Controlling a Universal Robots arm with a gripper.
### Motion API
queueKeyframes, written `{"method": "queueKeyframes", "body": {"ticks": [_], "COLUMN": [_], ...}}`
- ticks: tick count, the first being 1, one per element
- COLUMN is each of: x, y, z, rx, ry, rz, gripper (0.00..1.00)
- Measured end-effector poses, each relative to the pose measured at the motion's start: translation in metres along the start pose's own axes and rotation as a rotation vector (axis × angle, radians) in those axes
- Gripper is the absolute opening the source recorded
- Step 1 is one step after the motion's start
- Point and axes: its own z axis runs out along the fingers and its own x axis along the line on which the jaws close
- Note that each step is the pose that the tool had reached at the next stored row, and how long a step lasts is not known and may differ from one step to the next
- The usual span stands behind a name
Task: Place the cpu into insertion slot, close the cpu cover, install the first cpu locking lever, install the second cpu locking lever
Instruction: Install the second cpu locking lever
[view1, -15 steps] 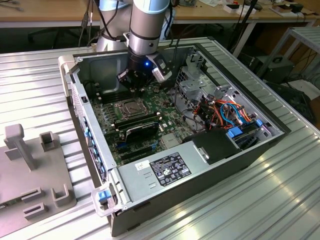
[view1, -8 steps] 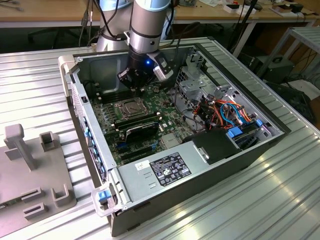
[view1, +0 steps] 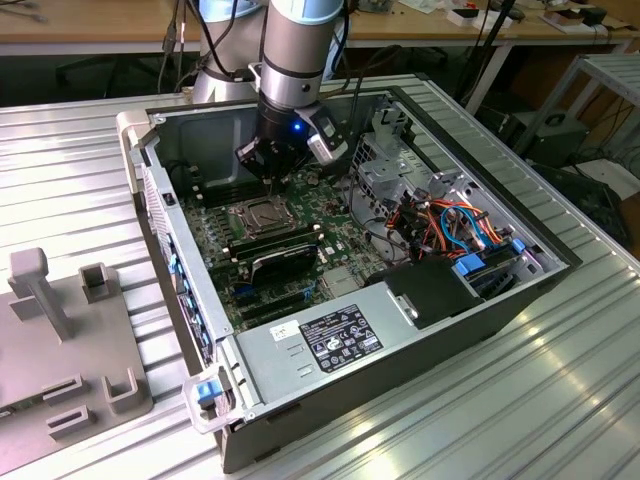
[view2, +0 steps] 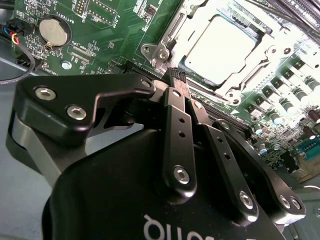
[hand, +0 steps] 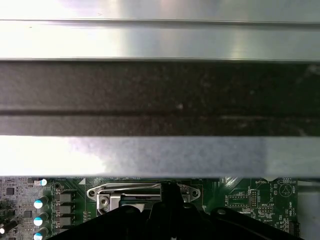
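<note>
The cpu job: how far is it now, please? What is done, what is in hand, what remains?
Done, as it looks: the cpu lies in the insertion slot, and the cpu cover appears flat over it. In hand: the gripper, its fingers together and holding nothing, sits at the socket's edge, beside the cover's corner. Left: I cannot tell whether either locking lever is latched yet.

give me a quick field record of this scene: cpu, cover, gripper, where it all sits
cpu: seated in the insertion slot, silver top facing up
cpu cover: closed down around the cpu, framing it
gripper: fingers pressed together, holding nothing, tips at the cover's edge near a corner screw
board: green motherboard inside an open computer case
case location: on a ribbed metal table
</note>
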Motion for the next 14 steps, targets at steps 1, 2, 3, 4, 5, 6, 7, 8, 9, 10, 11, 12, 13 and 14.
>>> {"method": "queueKeyframes", "body": {"ticks": [1, 2, 3, 4, 5, 6, 7, 8, 9, 10, 11, 12, 13, 14], "x": [0.0, 0.0, 0.0, 0.0, 0.0, 0.0, 0.0001, 0.0001, 0.0001, 0.0001, 0.0001, 0.0001, 0.0001, 0.0001], "y": [0.0, 0.0, 0.0, 0.0, 0.0, 0.0, -0.0003, -0.001, -0.0019, -0.0031, -0.0043, -0.0054, -0.0074, -0.0088], "z": [0.0, 0.0, 0.0, 0.0, 0.0, 0.0, 0.0, -0.0001, -0.0001, -0.0001, -0.0002, -0.0002, -0.0003, -0.0003], "rx": [-0.0001, -0.0003, -0.0004, -0.0005, -0.0005, -0.0006, -0.0006, -0.0006, -0.0006, -0.0006, -0.0006, -0.0006, -0.0006, -0.0006], "ry": [0.0, 0.0, 0.0, 0.0, 0.0, 0.0, 0.0, 0.0001, 0.0, 0.0, 0.0, -0.0001, 0.0, 0.0001], "rz": [0.0, 0.0, 0.0, 0.0, 0.0, 0.0, 0.0, 0.0, 0.0, 0.0, 0.0, 0.0, 0.0, 0.0], "gripper": [0.11, 0.11, 0.11, 0.11, 0.11, 0.11, 0.11, 0.11, 0.11, 0.11, 0.11, 0.11, 0.11, 0.11]}}
